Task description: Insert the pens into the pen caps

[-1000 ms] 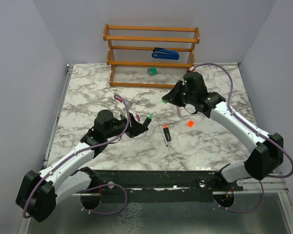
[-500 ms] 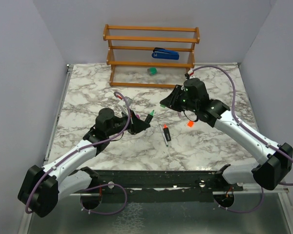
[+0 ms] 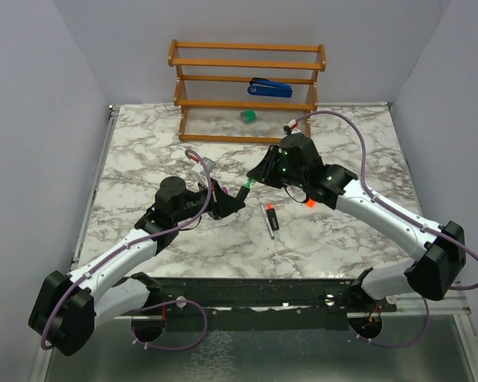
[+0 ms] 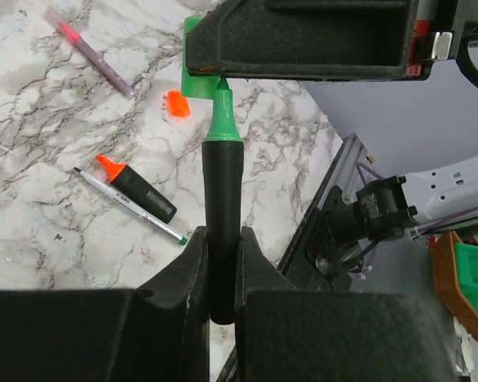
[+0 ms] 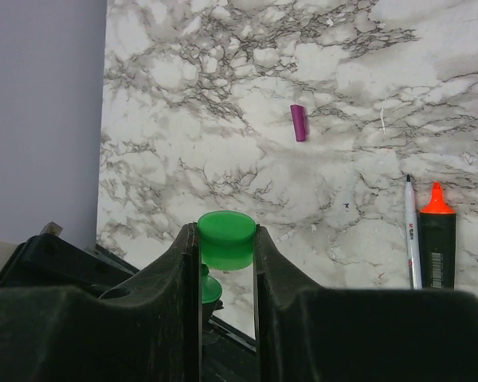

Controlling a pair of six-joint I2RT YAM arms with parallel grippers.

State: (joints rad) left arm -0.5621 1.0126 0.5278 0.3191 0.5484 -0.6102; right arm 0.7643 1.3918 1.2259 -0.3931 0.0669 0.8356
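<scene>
My left gripper (image 3: 229, 204) (image 4: 221, 240) is shut on the black body of the green-tipped marker (image 4: 223, 191), which points up and away. My right gripper (image 3: 260, 176) (image 5: 225, 229) is shut on the bright green cap (image 5: 225, 239) and holds it above the table. In the left wrist view the marker's green tip (image 4: 221, 119) touches the mouth of the green cap (image 4: 194, 79). The orange-tipped marker (image 3: 270, 216) and thin grey pen (image 4: 127, 205) lie side by side on the table. An orange cap (image 3: 310, 202), a magenta cap (image 5: 299, 122) and the pink pen (image 4: 92, 52) lie loose.
A wooden rack (image 3: 247, 60) stands at the back with a blue stapler (image 3: 269, 87) on a shelf and a green block (image 3: 248, 116) lower down. The marble tabletop (image 3: 143, 151) ends in a metal rail at the near edge.
My right gripper has moved left and down with the green cap, up to the marker tip. My left gripper has lifted the marker slightly toward it.
</scene>
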